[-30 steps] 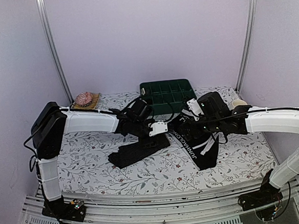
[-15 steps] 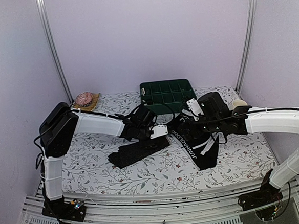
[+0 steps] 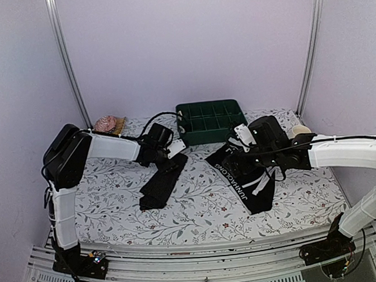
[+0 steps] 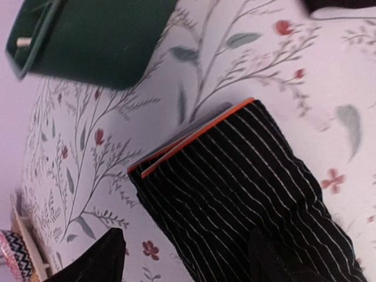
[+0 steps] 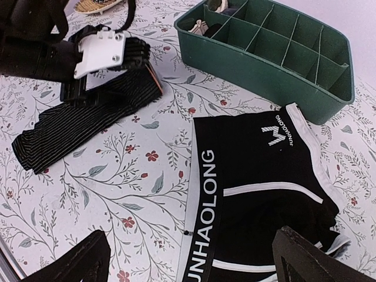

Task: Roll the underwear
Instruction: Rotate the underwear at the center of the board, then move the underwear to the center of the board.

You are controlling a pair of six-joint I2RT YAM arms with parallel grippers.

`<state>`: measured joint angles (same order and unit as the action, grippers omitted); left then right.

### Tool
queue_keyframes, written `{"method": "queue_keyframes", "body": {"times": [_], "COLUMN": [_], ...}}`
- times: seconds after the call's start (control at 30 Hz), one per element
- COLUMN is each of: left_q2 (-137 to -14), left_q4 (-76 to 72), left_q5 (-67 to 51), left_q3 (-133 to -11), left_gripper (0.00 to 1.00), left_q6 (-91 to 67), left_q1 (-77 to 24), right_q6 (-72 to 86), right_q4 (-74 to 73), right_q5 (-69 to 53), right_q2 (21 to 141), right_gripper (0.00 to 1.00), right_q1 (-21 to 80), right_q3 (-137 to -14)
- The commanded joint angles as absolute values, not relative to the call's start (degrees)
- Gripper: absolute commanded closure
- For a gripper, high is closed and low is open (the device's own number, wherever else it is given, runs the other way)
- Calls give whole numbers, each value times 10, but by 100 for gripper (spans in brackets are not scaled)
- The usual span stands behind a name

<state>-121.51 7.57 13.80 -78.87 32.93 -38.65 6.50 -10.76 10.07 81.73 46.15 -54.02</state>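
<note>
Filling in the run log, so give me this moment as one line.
left claw open, over pinstriped underwear | right claw open, above lettered underwear | neither rolled | green bin behind

Left tool — back-left, briefs too

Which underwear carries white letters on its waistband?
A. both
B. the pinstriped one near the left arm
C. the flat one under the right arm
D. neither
C: the flat underwear shows white JUNHAOLONG letters along its waistband, while the pinstriped underwear shows only an orange edge.
</note>
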Motion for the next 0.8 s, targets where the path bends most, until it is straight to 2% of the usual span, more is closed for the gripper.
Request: {"method": "queue_keyframes", "body": {"times": [0.0, 0.2, 0.37, 0.43, 0.47, 0.6, 0.77], "left_q2": [-1204, -1225, -1156, -1109, -1084, -975, -826], "left_q4": [101, 155, 115, 99, 89, 47, -12], "left_q5": [157, 92, 17, 2, 3, -3, -47], "left_q3": [-778, -848, -824, -817, -810, -758, -597], "left_gripper": [25, 24, 20, 16, 4, 1, 2], "left_q6": [239, 149, 149, 155, 159, 201, 306], "left_q1": [-316, -245, -237, -238, -237, -237, -237], "right_q6": [66, 65, 58, 55, 54, 52, 41], "right_q4": [-91, -89, -85, -84, -84, -79, -72], "right_q5": [93, 88, 88, 87, 86, 79, 74], "right_q2": [811, 822, 830, 834, 835, 835, 834], "right_gripper": [1, 1, 1, 1, 1, 1, 1], "right_q1": [461, 461, 461, 461, 461, 462, 467], "right_q3": [-535, -538, -537, -539, -540, -537, -536]}}
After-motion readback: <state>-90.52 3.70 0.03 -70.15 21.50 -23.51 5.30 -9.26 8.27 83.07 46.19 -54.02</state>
